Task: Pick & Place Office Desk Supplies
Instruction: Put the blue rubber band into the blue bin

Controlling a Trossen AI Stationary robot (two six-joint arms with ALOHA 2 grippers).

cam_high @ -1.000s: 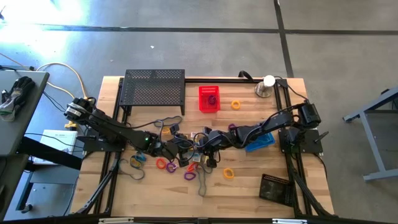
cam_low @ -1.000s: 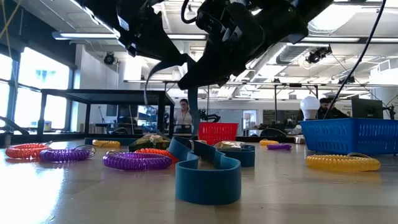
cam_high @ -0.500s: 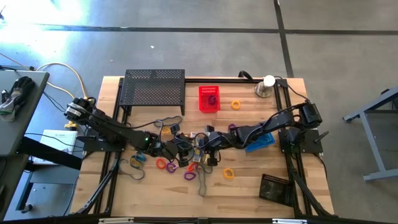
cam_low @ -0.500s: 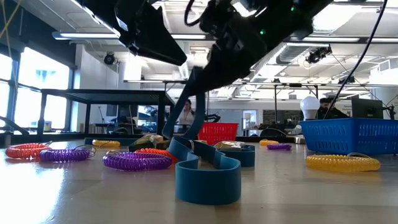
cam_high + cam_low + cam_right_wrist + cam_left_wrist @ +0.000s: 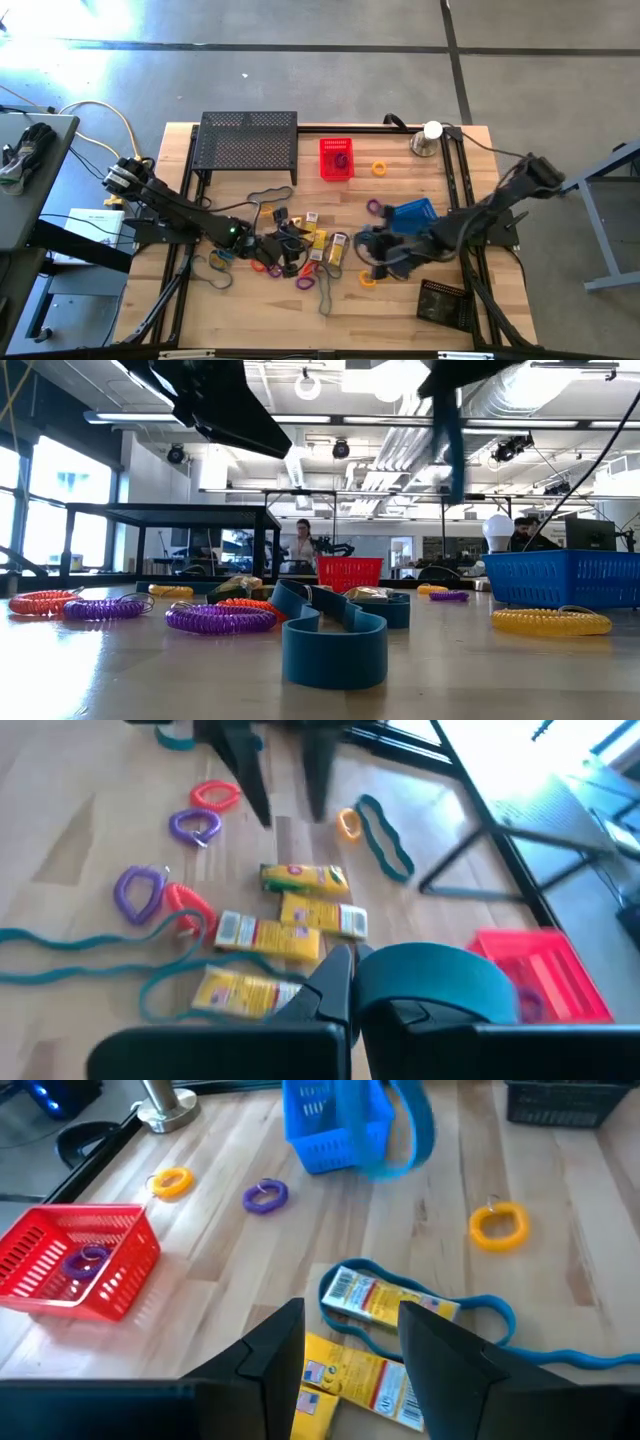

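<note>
Above yellow boxes (image 5: 372, 1380), left gripper (image 5: 352, 1342) jaws gape empty; right gripper (image 5: 350, 982) jaws pinch a blue band (image 5: 430, 982).

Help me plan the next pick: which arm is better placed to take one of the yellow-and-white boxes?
Probably the left. The left gripper hangs open directly over the yellow-and-white boxes, while the right gripper is shut on a blue band and so has no free grip.

right tool (image 5: 372, 246) pulled back with blue band (image 5: 430, 982) | left tool (image 5: 350, 1342) opened
</note>
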